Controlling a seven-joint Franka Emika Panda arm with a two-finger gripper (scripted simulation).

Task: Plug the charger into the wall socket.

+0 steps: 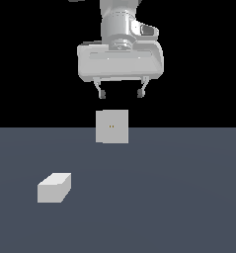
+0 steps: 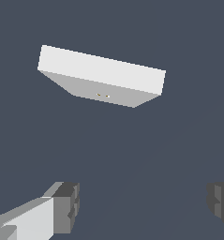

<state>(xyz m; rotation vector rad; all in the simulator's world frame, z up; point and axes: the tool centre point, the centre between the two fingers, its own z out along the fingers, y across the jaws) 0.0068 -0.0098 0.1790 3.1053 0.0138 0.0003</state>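
Observation:
The charger (image 1: 54, 187), a plain light-grey elongated block, lies on the floor toward the exterior view's left, nearer the camera. The wall socket (image 1: 112, 126), an upright light-grey square plate with two tiny yellowish holes, stands at the middle, farther back. My gripper (image 1: 120, 93) hangs open in the air above the socket, fingers spread wide and holding nothing. The wrist view shows the socket (image 2: 104, 75) from above, with both fingertips (image 2: 66, 206) far apart. The charger is out of the wrist view.
A flat dark grey-blue floor (image 1: 178, 197) spreads under everything, with black background behind it. No other objects show.

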